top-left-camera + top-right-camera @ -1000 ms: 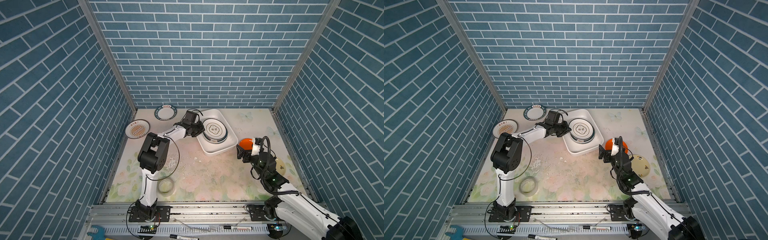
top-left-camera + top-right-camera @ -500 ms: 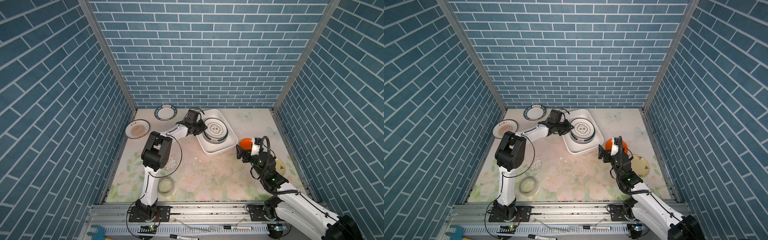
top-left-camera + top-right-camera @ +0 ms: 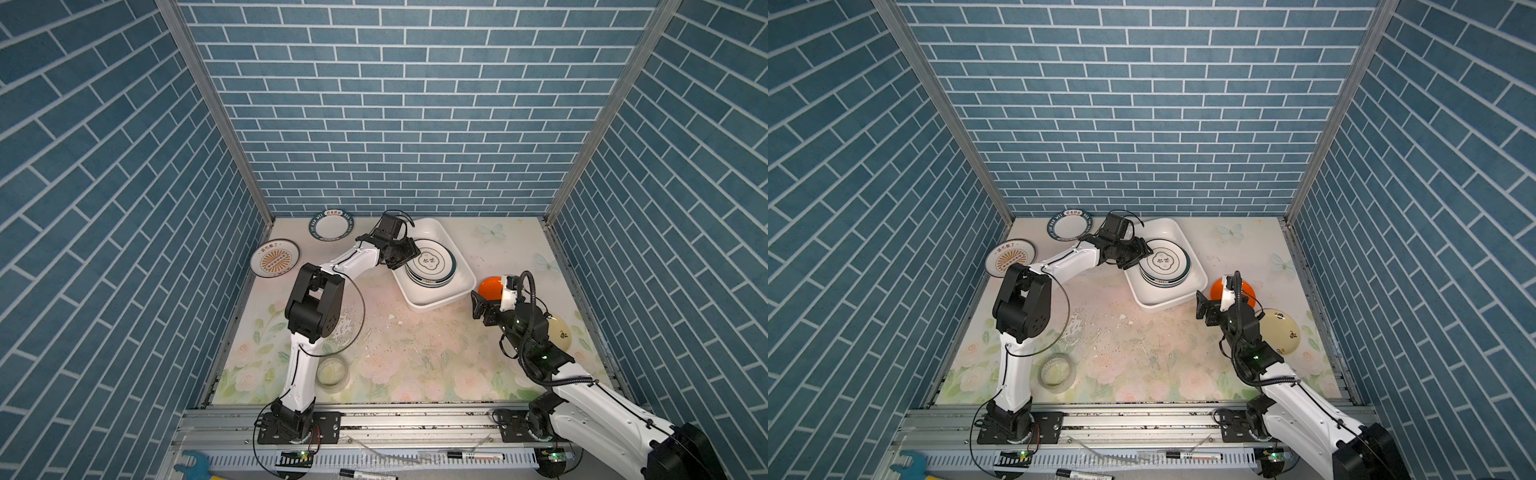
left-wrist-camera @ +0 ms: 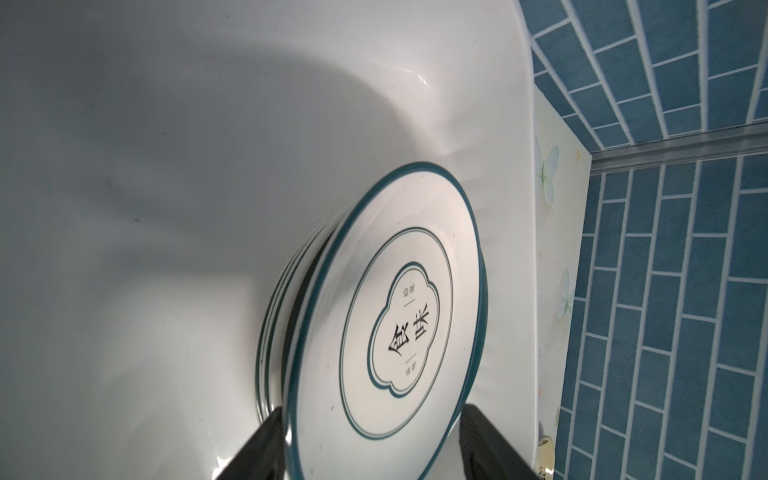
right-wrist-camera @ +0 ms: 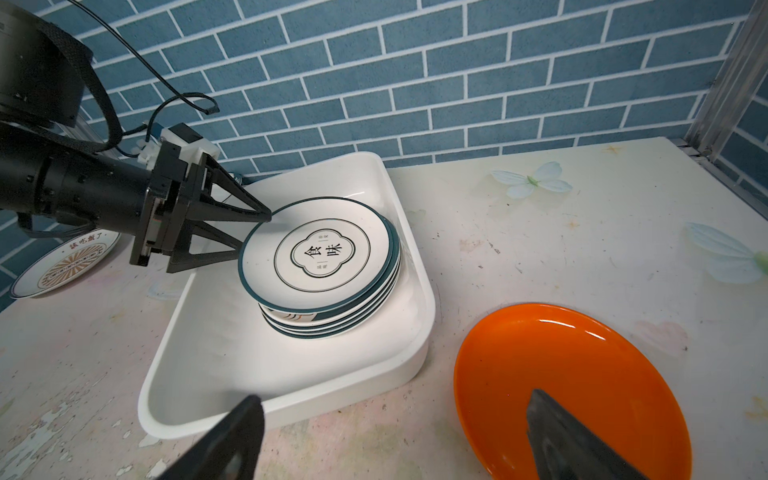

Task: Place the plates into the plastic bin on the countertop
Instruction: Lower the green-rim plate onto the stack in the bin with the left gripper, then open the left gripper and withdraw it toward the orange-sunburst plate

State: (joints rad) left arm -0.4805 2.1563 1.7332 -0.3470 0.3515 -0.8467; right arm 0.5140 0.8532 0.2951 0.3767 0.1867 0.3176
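Releasing top plate (image 5: 320,253) into plastic bin (image 5: 332,390) at frame centre; left gripper (image 5: 255,235) parted around its rim; next, right gripper (image 5: 395,399), spread wide, must close on orange plate (image 5: 561,365), lower right.

Green-rimmed plates (image 3: 430,262) sit stacked in the white bin (image 3: 434,302), orange plate (image 3: 488,286) beside.

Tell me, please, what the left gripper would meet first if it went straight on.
The top plate in the bin: its rim sits between the open jaws of the left gripper, so it would likely just slide deeper in.
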